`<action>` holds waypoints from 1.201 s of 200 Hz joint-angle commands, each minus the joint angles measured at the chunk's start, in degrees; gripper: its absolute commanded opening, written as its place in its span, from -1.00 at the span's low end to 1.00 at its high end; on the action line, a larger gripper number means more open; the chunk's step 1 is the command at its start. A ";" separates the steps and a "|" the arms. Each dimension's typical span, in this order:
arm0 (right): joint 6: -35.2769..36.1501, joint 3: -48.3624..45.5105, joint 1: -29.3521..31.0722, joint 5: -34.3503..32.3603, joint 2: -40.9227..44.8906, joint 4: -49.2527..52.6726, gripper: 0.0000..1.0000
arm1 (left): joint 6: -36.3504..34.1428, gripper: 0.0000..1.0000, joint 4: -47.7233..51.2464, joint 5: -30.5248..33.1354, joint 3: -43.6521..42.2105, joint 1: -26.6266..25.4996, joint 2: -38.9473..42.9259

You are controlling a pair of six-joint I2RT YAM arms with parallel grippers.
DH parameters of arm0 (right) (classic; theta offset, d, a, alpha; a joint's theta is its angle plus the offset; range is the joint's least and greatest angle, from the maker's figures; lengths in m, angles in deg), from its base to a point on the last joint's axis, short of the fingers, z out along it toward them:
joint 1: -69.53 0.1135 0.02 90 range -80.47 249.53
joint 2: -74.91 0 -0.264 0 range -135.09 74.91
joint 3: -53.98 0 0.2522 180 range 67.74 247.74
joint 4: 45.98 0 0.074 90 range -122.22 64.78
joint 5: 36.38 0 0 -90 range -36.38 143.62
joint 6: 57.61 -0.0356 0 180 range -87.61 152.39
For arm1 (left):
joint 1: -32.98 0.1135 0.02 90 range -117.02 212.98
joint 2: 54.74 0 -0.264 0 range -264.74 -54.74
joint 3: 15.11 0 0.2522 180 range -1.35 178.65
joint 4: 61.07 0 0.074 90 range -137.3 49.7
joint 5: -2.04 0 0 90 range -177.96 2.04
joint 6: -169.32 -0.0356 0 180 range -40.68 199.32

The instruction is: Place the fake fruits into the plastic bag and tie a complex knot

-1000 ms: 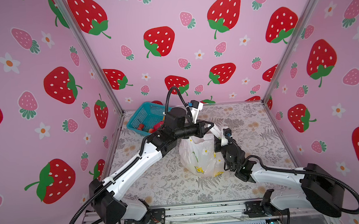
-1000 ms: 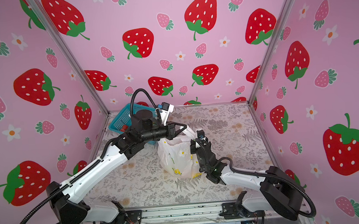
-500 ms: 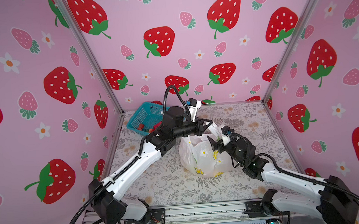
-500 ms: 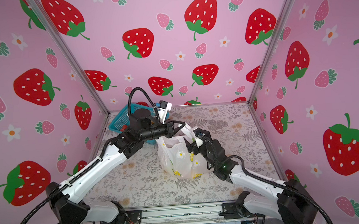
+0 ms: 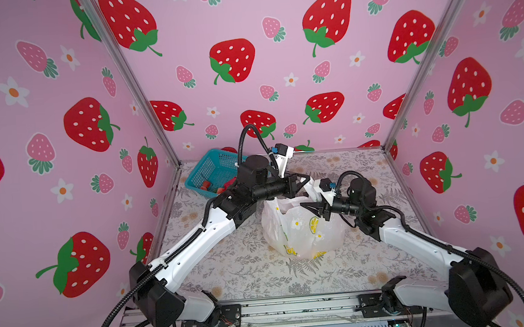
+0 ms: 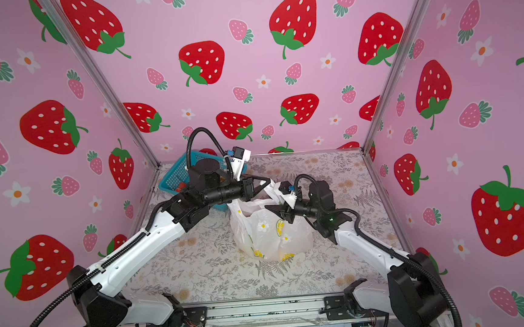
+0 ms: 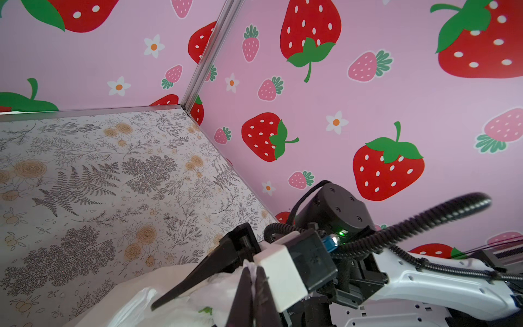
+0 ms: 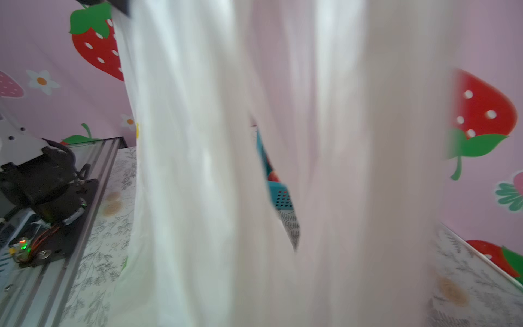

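Near: plastic bag (image 5: 301,231) stands mid-table, lumpy; fake fruits inside not clearly visible. Right gripper (image 5: 311,207) has swung in over bag mouth since a second ago; grip state cannot tell, film blurs wrist view. Left gripper (image 5: 303,180) stays clamped on bag handle strip (image 7: 252,269), held raised. Judgement: tying phase, no knot visible. Far: teal basket (image 5: 214,170) holds red fruits.

Plastic bag (image 5: 300,231) fills mid-table; basket (image 5: 211,174) blocks the back-left corner.
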 commanded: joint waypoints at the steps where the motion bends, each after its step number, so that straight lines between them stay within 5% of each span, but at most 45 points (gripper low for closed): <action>1: 0.05 -2.49 -1.05 12.65 -1.49 -1.26 -0.37 | -0.83 -1.00 -1.33 0.12 2.10 0.48 0.84; 26: -0.48 -4.85 -1.42 12.32 -2.01 -2.11 -0.59 | -0.67 -1.00 -1.49 0.09 2.01 0.61 0.70; 85: -5.12 -5.90 -2.57 3.13 -0.39 -5.12 -0.76 | 0.03 -1.00 -2.03 -0.41 1.57 0.57 1.01; 141: -7.68 -6.27 -2.57 -1.69 5.36 -7.50 -0.06 | 0.85 -1.00 -3.22 -1.97 1.22 0.57 0.94; 168: -6.49 -5.77 -2.72 -2.00 6.85 -5.85 0.10 | 0.89 -1.00 -3.17 -2.18 1.56 0.59 0.51; 240: -5.66 -2.35 -3.79 -1.41 7.78 -3.68 0.06 | 0.58 -1.00 -2.91 -2.45 1.69 0.60 0.42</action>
